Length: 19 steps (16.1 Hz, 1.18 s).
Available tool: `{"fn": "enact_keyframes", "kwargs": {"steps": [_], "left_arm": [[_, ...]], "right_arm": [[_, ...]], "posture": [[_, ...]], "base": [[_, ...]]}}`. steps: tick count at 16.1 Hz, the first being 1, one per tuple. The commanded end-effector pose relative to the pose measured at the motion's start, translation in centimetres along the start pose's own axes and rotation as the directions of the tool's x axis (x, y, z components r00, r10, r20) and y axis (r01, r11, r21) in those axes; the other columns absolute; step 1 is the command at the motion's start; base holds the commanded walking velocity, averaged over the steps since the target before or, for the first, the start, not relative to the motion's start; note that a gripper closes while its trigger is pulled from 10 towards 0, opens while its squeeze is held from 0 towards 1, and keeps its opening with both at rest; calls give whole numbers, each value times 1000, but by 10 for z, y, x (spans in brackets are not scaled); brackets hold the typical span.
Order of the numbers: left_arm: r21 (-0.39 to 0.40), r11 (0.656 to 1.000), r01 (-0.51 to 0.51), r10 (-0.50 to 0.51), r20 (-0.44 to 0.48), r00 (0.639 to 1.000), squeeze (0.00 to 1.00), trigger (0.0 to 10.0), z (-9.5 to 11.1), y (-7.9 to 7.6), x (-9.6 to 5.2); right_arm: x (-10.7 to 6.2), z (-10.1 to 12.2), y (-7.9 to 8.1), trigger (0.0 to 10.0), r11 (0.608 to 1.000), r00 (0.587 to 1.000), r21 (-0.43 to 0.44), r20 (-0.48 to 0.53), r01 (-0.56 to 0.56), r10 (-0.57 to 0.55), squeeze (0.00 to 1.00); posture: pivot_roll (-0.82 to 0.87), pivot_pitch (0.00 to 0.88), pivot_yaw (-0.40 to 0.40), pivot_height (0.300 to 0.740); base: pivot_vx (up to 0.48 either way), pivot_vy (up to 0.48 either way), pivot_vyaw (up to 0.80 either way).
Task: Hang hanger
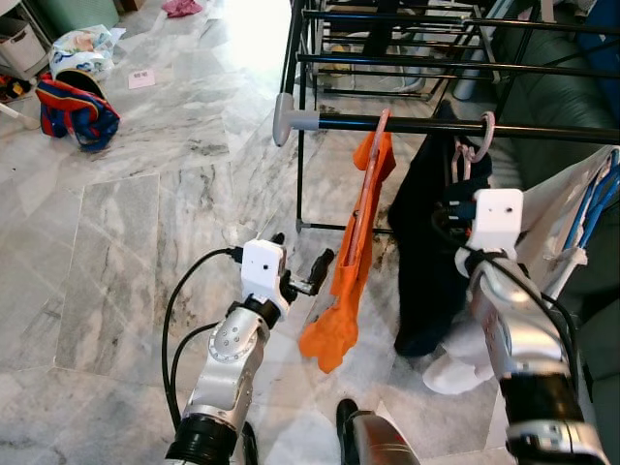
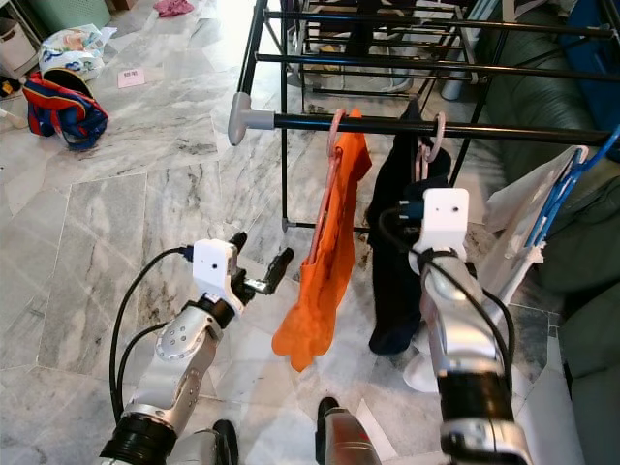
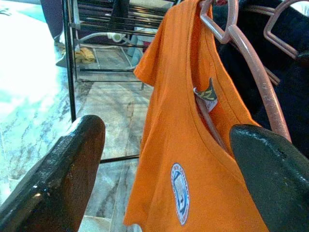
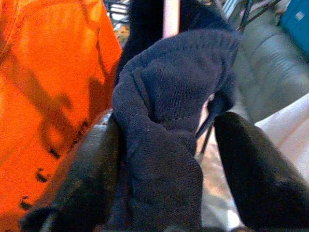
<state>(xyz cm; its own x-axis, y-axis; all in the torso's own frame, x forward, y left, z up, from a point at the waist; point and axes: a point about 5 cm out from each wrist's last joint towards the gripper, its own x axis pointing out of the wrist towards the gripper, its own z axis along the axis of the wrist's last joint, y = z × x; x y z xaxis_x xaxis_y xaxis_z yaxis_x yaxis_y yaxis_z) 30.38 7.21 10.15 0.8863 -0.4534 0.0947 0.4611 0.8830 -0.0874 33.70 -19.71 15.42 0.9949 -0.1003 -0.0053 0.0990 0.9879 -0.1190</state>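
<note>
Pink hanger (image 1: 481, 136) with dark garment (image 1: 433, 242) hooked on rack bar (image 1: 407, 123), upper right of frame. Right hand (image 4: 164, 159) open around soft limp cloth; grip stiff hanger neck instead. Left hand (image 1: 305, 271) open, centre-left, beside orange shirt (image 1: 351, 262).

Grey-veined white marble floor (image 1: 145, 242) with bright glare at the far end, red-and-blue bag (image 1: 77, 111) and printed plastic bag (image 1: 82, 46) lying well apart from the black metal drying rack (image 1: 387, 58), grey-green sofa (image 1: 552, 116) beside it
</note>
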Motion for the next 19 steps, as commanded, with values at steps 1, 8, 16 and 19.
{"fn": "enact_keyframes", "kwargs": {"steps": [1,8,16,19], "left_arm": [[4,1000,-4,4,-24,1000,0,10000,-5,-1,-1],[36,999,-38,39,-34,999,0,10000,-5,3,4],[70,989,-128,129,-18,991,0,10000,-1,15,11],[128,982,-139,144,-29,989,0,10000,5,18,18]], "right_arm": [[-4,4,-1,10000,1000,999,-13,35,20,-20,1000],[-26,-2,-10,10000,994,995,-66,60,82,-78,1000],[-41,6,-5,10000,987,979,-87,168,136,-120,1000],[-51,9,-2,10000,986,971,-81,203,145,-126,1000]], "posture": [[-154,247,-13,740],[-162,235,-2,740],[-170,200,6,740],[-174,187,12,740]], "base": [[0,0,0],[0,0,0],[0,0,0],[0,0,0]]}}
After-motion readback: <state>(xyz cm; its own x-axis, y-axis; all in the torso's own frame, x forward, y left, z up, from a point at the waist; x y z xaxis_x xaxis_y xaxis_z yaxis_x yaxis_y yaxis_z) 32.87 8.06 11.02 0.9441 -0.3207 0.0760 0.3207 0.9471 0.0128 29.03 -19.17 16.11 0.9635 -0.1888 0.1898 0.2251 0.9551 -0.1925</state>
